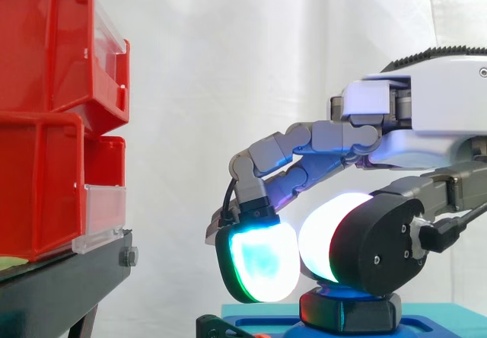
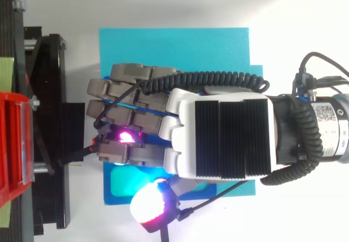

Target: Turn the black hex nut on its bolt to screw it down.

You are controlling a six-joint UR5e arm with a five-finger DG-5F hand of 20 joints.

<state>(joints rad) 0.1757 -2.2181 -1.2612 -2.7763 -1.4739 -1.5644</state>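
The black hex nut [image 1: 350,313] sits on a blue base [image 1: 445,317] at the bottom of the side view. My hand [image 1: 426,117] comes in from the right and hangs directly over the nut, its lowest parts level with the nut's top. The bolt is hidden. From above, the hand [image 2: 229,138] covers the middle of the blue base [image 2: 174,46], and the nut is hidden beneath it. Whether the hand touches the nut cannot be made out.
Stacked red bins [image 1: 46,110] stand on a black stand [image 1: 61,285] to the left, a short way from the hand. In the top view the stand [image 2: 52,116] borders the blue base's left edge.
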